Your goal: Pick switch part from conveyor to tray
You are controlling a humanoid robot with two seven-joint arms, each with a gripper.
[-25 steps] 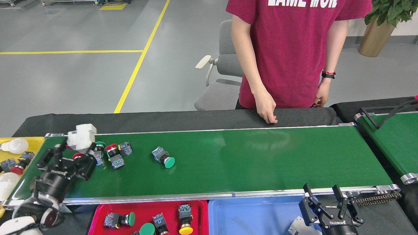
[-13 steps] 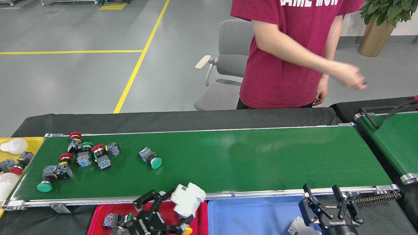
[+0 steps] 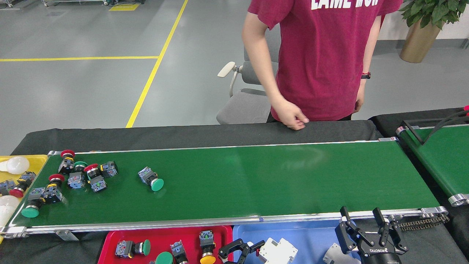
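My left gripper point(image 3: 257, 249) is low at the bottom edge, over the left end of the blue tray point(image 3: 311, 234). It looks to be letting go of a white boxy switch part point(image 3: 280, 251), which sticks out to its right. My right gripper point(image 3: 362, 220) stands open and holds nothing at the front rail of the conveyor point(image 3: 256, 176), above the blue tray. One push-button switch with a green cap point(image 3: 151, 179) lies alone on the belt. Several more red- and green-capped switches point(image 3: 78, 176) cluster at the belt's left end.
A red tray point(image 3: 165, 234) with several push buttons sits left of the blue tray. A yellow tray point(image 3: 36, 161) with bulbs is at the far left. A person's hand point(image 3: 293, 119) rests on the black cloth behind the belt. A second green belt point(image 3: 443, 157) lies to the right.
My left gripper carried the white part from the belt's left end, over the red tray, to the blue tray. The switches on the belt drifted left. The person's arm swung right and came back.
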